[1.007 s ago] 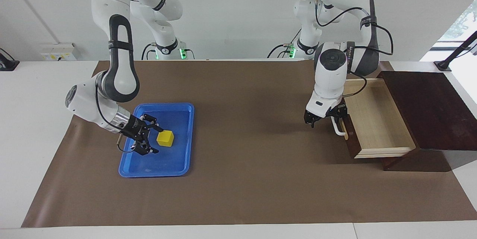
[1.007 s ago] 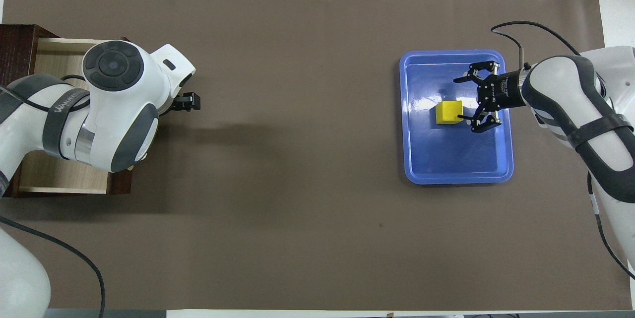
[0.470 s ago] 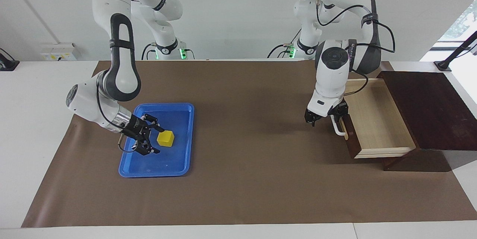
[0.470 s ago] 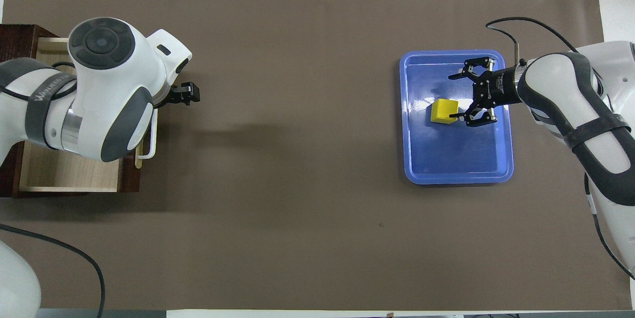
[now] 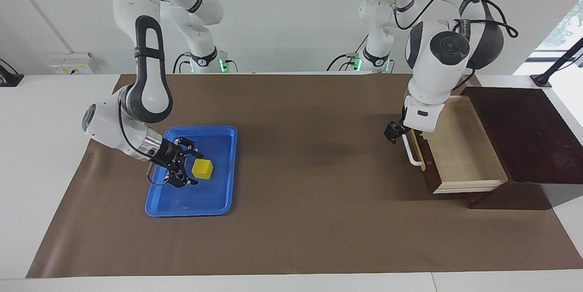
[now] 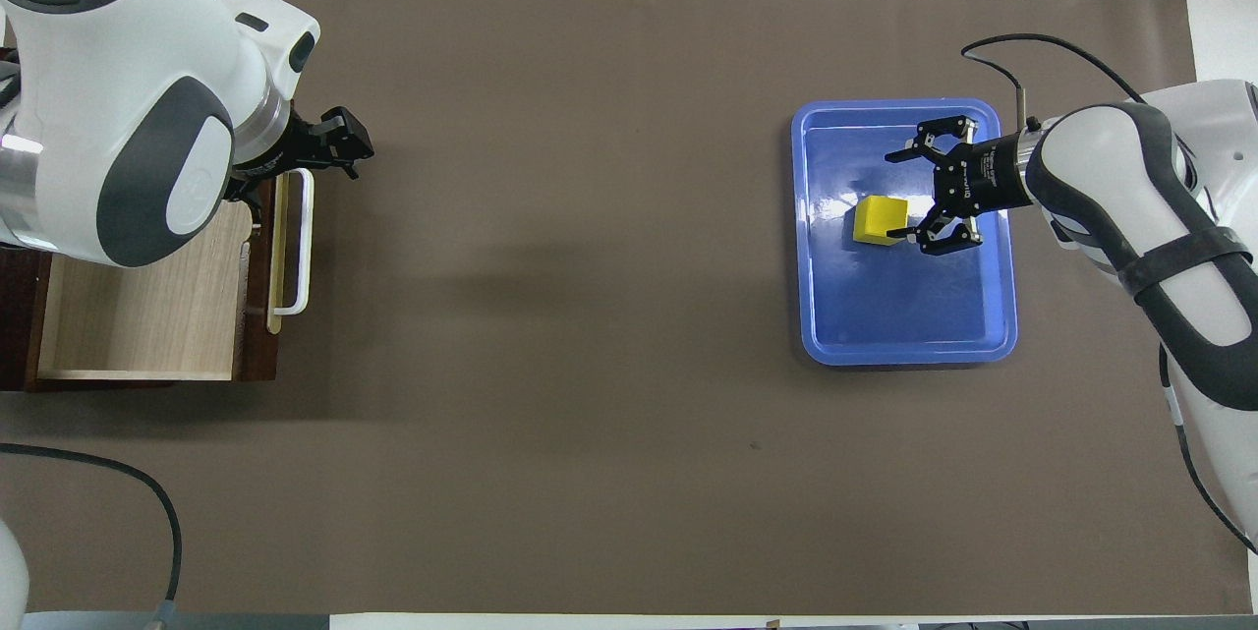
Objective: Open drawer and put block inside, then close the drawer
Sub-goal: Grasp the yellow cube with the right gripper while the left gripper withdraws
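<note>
The right pincer (image 5: 186,167) is spread wide beside the block (image 5: 202,169), ready to grab it. The left pincer (image 5: 392,132), spread too, hangs over the open drawer's (image 5: 460,146) handle (image 5: 412,151).

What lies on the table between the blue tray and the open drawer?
Nothing: both views show only bare brown table cover between the blue tray holding the block and the drawer.

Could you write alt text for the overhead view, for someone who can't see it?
The right gripper, open, reaches over a blue tray beside a yellow block. At the table's other end the left gripper is open by the pulled-out drawer's white handle.
</note>
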You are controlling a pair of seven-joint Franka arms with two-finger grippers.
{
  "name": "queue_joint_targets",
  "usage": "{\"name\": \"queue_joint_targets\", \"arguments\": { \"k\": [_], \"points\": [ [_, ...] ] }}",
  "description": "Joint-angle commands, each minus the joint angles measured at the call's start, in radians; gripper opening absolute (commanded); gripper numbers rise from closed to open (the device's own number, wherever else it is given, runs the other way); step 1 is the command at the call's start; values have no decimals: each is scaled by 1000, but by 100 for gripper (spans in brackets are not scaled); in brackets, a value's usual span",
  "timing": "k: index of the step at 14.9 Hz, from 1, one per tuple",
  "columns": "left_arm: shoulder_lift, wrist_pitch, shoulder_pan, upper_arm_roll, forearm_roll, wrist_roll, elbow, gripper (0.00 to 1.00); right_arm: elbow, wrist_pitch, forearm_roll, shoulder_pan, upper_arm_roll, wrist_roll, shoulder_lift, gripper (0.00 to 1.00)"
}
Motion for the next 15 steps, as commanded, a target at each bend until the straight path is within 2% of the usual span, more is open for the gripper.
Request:
{"name": "queue_joint_targets", "arguments": {
  "k": [1, 4, 9, 12, 15],
  "points": [
    [-9, -32, 3, 6, -40, -140, 31, 100, -35, 8, 5, 2, 1, 18, -21, 100],
    [-21, -31, -10, 4, -60, -330, 22, 100, -52, 21, 5, 2, 3, 15, -27, 100],
    [-44, -34, -46, -1, -138, -529, -13, 100, -64, 39, 14, 1, 3, 15, -19, 100],
    [-52, -32, -73, -2, -140, -683, -15, 100, -101, 103, 19, 1, 4, 12, -22, 100],
    [-87, -11, -103, -5, -140, -789, -79, 100, -112, 119, 20, -1, 8, 5, -18, 100]
  ]
}}
